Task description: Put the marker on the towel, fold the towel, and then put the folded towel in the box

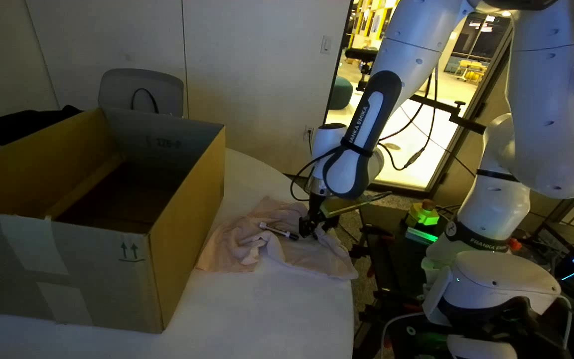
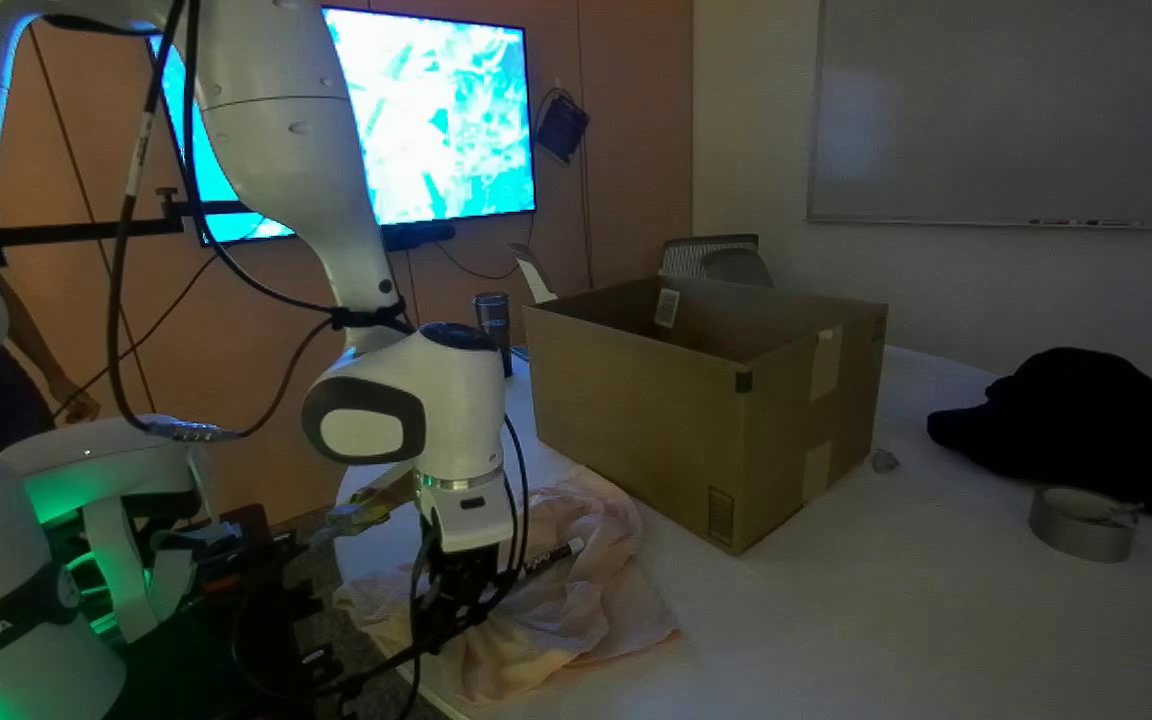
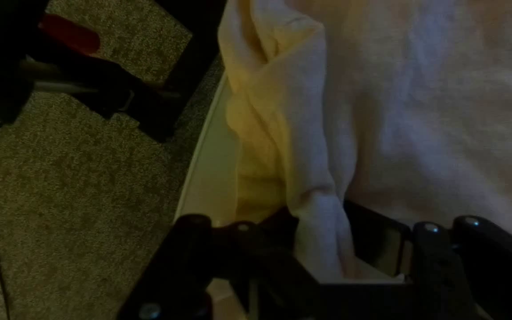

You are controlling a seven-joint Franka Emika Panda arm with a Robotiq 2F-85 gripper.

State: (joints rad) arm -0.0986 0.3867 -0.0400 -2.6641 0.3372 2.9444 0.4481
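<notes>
The pink towel (image 1: pixel 312 262) lies crumpled on the white table; it also shows in the exterior view (image 2: pixel 596 620) and the wrist view (image 3: pixel 438 133). The black and white marker (image 1: pixel 278 231) lies on the towel, also visible in the exterior view (image 2: pixel 551 560); it is out of the wrist view. My gripper (image 1: pixel 310 230) points down at the towel part near the table edge, beside the marker's dark end. In the wrist view the fingers (image 3: pixel 322 213) press a raised towel fold from both sides. The open cardboard box (image 1: pixel 190 234) stands beside the towel, also in the exterior view (image 2: pixel 636 410).
The table edge (image 3: pixel 202 146) runs close by the gripper, with carpet and a black clamp (image 3: pixel 118 89) beyond it. A tape roll (image 2: pixel 1081 525) and black cloth (image 2: pixel 1086 430) lie on the table past the box. A tumbler (image 2: pixel 493 320) stands behind.
</notes>
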